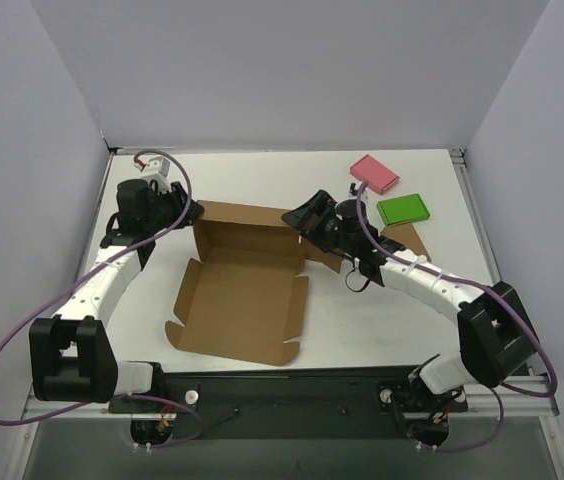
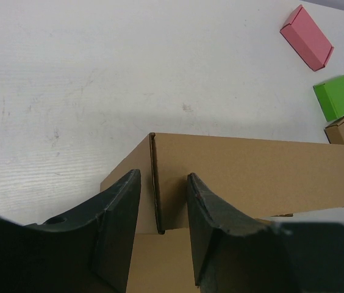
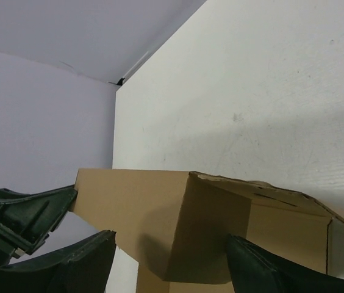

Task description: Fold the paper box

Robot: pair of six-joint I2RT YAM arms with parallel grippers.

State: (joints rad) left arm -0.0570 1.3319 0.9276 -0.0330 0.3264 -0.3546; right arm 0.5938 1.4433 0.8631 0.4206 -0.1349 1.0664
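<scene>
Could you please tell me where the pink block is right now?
In the top view, the pink block lies far right on the table, just beyond the green block.

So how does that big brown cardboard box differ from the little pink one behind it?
The big brown cardboard box is far larger than the little pink box. The brown one lies open, its back wall raised and its front panel flat on the table; the pink one is closed up. The brown one is mid-table; the pink one sits towards the far right. Both look like fold-up card boxes.
</scene>
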